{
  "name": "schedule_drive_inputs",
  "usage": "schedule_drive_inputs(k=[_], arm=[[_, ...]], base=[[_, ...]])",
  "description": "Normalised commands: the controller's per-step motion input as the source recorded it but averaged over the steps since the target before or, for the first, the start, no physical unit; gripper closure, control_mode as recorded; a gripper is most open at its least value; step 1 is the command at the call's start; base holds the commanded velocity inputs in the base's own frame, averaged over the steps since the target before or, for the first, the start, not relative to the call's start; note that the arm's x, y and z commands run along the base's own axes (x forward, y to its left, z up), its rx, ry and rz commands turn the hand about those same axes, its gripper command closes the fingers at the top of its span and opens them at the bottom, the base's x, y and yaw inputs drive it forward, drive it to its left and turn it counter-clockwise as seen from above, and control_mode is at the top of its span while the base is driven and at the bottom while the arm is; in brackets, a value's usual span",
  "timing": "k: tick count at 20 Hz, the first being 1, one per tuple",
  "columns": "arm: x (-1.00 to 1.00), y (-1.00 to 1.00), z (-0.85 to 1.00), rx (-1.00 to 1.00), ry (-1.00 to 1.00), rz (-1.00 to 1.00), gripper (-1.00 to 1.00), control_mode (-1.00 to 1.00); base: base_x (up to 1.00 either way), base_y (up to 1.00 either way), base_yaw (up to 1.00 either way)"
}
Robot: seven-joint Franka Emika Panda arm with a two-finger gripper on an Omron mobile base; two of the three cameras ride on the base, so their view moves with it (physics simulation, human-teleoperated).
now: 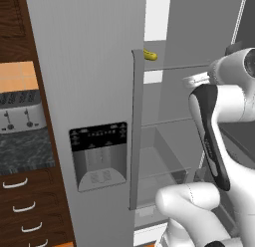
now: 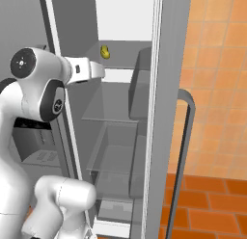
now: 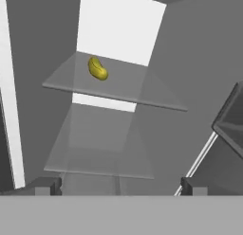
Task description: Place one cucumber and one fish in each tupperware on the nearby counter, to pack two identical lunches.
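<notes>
The robot arm (image 2: 34,132) was white, smooth and shiny, made of fat round parts joined together. Dark grey bands ran where the parts met. One round joint cap had a small ring of tiny dots on it. The two finger tips (image 3: 47,185) were small, dark grey and blocky.

The cucumber (image 3: 98,68) lies on the upper shelf (image 3: 118,89) inside the open fridge (image 2: 159,112). Left of the fridge, the toaster (image 1: 21,117) stands on the desk (image 1: 25,150), above the drawers (image 1: 30,206).
</notes>
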Motion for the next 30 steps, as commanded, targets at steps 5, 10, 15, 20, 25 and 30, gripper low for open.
schedule_drive_inputs(k=[5, 10, 15, 20, 25, 30], arm=[[0.14, 0.02, 0.25, 0.15, -0.09, 0.18, -1.0, -1.0], [0.05, 0.0, 0.14, 0.09, 0.04, 0.16, -1.0, -1.0], [0.05, 0.06, 0.04, 0.01, 0.0, 0.05, -1.0, -1.0], [0.44, 0.04, 0.1, 0.0, 0.08, 0.0, -1.0, -1.0], [0.46, 0.0, 0.0, 0.0, 0.0, 0.0, -1.0, -1.0], [0.49, -0.01, -0.12, 0.0, 0.02, 0.0, -1.0, -1.0]], base=[[0.0, 0.0, 0.0], [0.0, 0.0, 0.0], [0.0, 0.0, 0.0], [0.0, 0.0, 0.0], [0.0, 0.0, 0.0], [0.0, 0.0, 0.0]])
